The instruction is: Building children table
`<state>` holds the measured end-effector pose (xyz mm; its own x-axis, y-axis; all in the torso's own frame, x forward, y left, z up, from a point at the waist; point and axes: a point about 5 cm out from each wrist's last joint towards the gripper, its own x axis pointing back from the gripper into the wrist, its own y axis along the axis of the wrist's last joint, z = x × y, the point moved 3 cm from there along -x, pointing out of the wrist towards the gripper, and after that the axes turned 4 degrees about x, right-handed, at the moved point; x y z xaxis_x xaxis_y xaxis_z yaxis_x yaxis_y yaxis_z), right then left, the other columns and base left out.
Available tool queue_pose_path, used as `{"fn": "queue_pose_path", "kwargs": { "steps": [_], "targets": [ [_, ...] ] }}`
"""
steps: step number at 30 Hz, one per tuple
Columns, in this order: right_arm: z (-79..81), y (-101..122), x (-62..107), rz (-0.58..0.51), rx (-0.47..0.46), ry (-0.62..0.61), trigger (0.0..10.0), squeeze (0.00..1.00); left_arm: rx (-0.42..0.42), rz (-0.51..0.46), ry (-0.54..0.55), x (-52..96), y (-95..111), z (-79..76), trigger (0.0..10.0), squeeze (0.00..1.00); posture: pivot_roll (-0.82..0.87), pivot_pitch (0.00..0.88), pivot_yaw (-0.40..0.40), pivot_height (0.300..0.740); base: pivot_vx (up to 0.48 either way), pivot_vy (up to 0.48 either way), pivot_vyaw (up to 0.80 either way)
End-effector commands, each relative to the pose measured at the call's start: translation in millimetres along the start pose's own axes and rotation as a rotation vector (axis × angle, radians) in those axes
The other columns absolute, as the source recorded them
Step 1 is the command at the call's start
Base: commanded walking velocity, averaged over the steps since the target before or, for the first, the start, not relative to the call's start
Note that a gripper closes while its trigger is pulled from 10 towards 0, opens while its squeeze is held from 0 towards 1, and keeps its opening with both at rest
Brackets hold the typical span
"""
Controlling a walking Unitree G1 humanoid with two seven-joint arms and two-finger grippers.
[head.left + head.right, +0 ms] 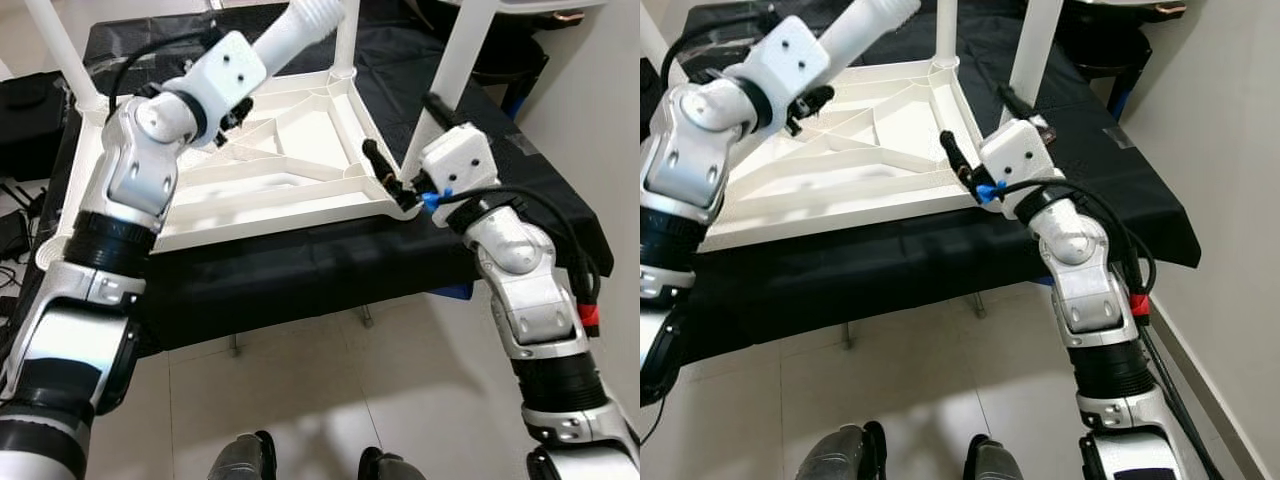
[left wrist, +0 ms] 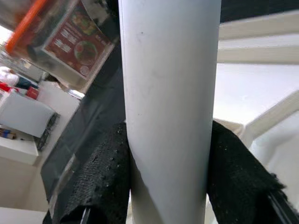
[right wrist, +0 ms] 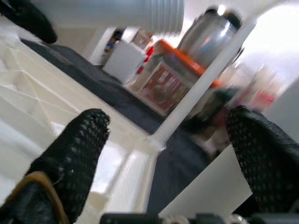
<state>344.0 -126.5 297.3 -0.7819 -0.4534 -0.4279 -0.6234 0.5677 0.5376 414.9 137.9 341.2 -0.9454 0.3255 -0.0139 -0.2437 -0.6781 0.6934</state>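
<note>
On the black table (image 1: 300, 270) the white tabletop (image 1: 280, 180) lies upside down. We find the left pincer (image 1: 240, 110) clamped on a loose leg (image 1: 300, 30), the right pincer (image 1: 392, 172) apart near the right corner. We judge the plastic light, stiff, slippery; grip legs mid-shaft.

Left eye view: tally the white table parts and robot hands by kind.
Standing legs: 3
Held leg: 1
Tabletop: 1
Hands (left hand, right hand): 2
Total: 7
</note>
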Motion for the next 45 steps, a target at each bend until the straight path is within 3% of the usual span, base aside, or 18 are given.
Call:
{"fn": "queue_pose_path", "kwargs": {
  "steps": [1, 2, 8, 13, 18, 22, 24, 25, 26, 29, 30, 32, 33, 35, 36, 38, 39, 45],
  "targets": [
    [-0.7, 14, -5.0, -0.069, 0.092, -0.008, 10.0, 0.00, -0.003, 0.001, -0.039, -2.3, 3, -3.6, 10.0, 0.00, 0.17, 0.197, 0.023, 0.740, 0.000, 0.000, 0.00],
    [-5.1, 30, -11.9, -0.151, 0.250, -0.037, 10.0, 0.00, 0.145, 0.019, -0.090, -6.6, 4, -9.5, 10.0, 0.00, 0.17, 0.196, 0.025, 0.740, 0.000, 0.000, 0.00],
    [-6.3, 39, -16.0, -0.192, 0.363, -0.054, 10.0, 0.00, 0.281, 0.020, -0.137, -8.5, 8, -14.8, 10.0, 0.00, 0.17, 0.180, 0.031, 0.740, 0.000, 0.000, 0.00],
    [9.5, 39, -23.0, -0.219, 0.509, -0.037, 10.0, 0.00, 0.552, 0.009, -0.218, -12.1, 20, -27.4, 10.0, 0.00, 0.16, 0.159, 0.039, 0.740, 0.000, 0.000, 0.00],
    [18.2, 32, -29.2, -0.214, 0.580, -0.024, 10.0, 0.00, 0.585, 0.011, -0.221, -16.3, 25, -25.0, 10.0, 0.00, 0.17, 0.157, 0.036, 0.740, 0.000, 0.000, 0.00],
    [11.0, 22, -37.9, -0.165, 0.434, -0.059, 10.0, 0.00, 0.537, -0.001, -0.188, -20.2, 31, -13.7, 10.0, 0.00, 0.18, 0.159, 0.034, 0.740, 0.000, 0.000, 0.00],
    [-4.9, 6, -44.8, -0.054, 0.086, -0.128, 10.0, 0.00, 0.473, -0.033, -0.160, -20.6, 38, -2.7, 10.0, 0.00, 0.18, 0.163, 0.033, 0.740, 0.000, 0.000, 0.00],
    [-4.9, 6, -44.8, -0.054, 0.086, -0.128, 10.0, 0.00, 0.473, -0.033, -0.160, -20.6, 38, -2.7, 10.0, 0.00, 0.18, 0.163, 0.033, 0.740, 0.000, 0.000, 0.00],
    [-9.7, -5, -46.1, 0.003, -0.109, -0.151, 10.0, 0.00, 0.447, -0.052, -0.137, -19.3, 42, 4.8, 10.0, 0.00, 0.18, 0.161, 0.033, 0.740, 0.000, 0.000, 0.00],
    [-11.7, -13, -45.3, 0.040, -0.231, -0.171, 10.0, 0.00, 0.435, -0.074, -0.099, -17.8, 47, 14.7, 10.0, 0.00, 0.18, 0.159, 0.033, 0.740, 0.000, 0.000, 0.00],
    [-10.4, -23, -44.5, 0.084, -0.380, -0.187, 10.0, 0.00, 0.433, -0.100, -0.045, -15.5, 53, 27.9, 10.0, 0.00, 0.19, 0.156, 0.031, 0.740, 0.000, 0.000, 0.00],
    [-10.4, -23, -44.5, 0.084, -0.380, -0.187, 10.0, 0.00, 0.433, -0.100, -0.045, -15.5, 53, 27.9, 10.0, 0.00, 0.19, 0.156, 0.031, 0.740, 0.000, 0.000, 0.00],
    [-6.0, -34, -43.1, 0.144, -0.537, -0.203, 10.0, 0.00, 0.418, -0.140, 0.032, -11.7, 60, 46.0, 10.0, 0.00, 0.19, 0.150, 0.031, 0.740, 0.000, 0.000, 0.00],
    [-6.0, -34, -43.1, 0.144, -0.537, -0.203, 10.0, 0.00, 0.418, -0.140, 0.032, -11.7, 60, 46.0, 10.0, 0.00, 0.19, 0.150, 0.031, 0.740, 0.000, 0.000, 0.00],
    [0.4, -43, -42.4, 0.193, -0.668, -0.205, 10.0, 0.00, 0.421, -0.175, 0.094, -8.4, 66, 60.5, 10.0, 0.00, 0.19, 0.148, 0.032, 0.740, 0.000, 0.000, 0.00],
    [0.4, -43, -42.4, 0.193, -0.668, -0.205, 10.0, 0.00, 0.421, -0.175, 0.094, -8.4, 66, 60.5, 10.0, 0.00, 0.19, 0.148, 0.032, 0.740, 0.000, 0.000, 0.00],
    [26.8, -42, -45.8, 0.216, -1.015, -0.089, 10.0, 0.00, 0.458, -0.265, 0.197, -0.6, 82, 87.8, 10.0, 0.00, 0.19, 0.134, 0.039, 0.740, 0.000, 0.000, 0.00],
    [34.6, -29, -50.6, 0.168, -1.183, -0.014, 10.0, 0.00, 0.483, -0.309, 0.222, 0.7, 91, 93.4, 10.0, 0.00, 0.18, 0.129, 0.039, 0.740, 0.000, 0.000, 0.00]
  ]
}}
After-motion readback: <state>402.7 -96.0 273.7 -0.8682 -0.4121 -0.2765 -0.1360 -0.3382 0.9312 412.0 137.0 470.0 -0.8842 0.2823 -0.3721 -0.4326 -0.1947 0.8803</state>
